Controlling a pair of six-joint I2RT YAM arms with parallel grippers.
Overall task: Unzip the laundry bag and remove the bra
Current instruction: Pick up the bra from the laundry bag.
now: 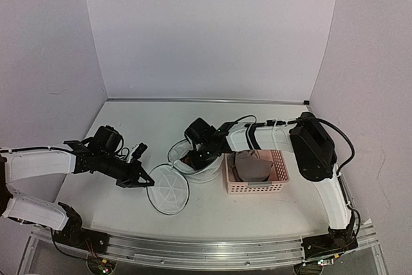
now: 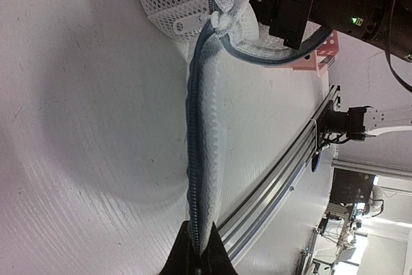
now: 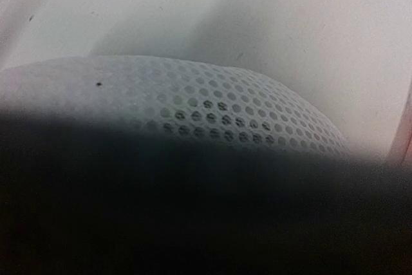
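Tension on the lid [image 1: 168, 190] explains the posture of the left arm. The left gripper [image 2: 198, 259] is pressed together on the dark zipper rim [image 2: 193, 133] at the lid's outer edge. It holds the lid drawn away from the laundry bag [image 1: 209, 173], so the unzipped lid lies folded out to the near left above the counter [image 1: 141, 120] and the mouth of the bag is exposed. Note that the lid joins the bag only at the far end of the rim, as the left wrist view shows. Observe the right gripper [image 1: 203, 154]: it reaches down into the open mouth of the bag. The pink basket [image 1: 257, 188] stands just beside the bag on the right, presumably as the drop point. You cannot tell from any view whether the right gripper is spread or closed, because its wrist camera shows only white mesh and dark blur. Locate the bra [image 1: 186, 158] as a small orange-brown patch inside the bag, directly left of the right gripper and very close to it. Whether the gripper touches or holds it cannot be confirmed. A grey-brown cloth [image 1: 252, 165] lies in the basket; treat it as a separate item. Judge the unzipping as done and the removal as not yet done.
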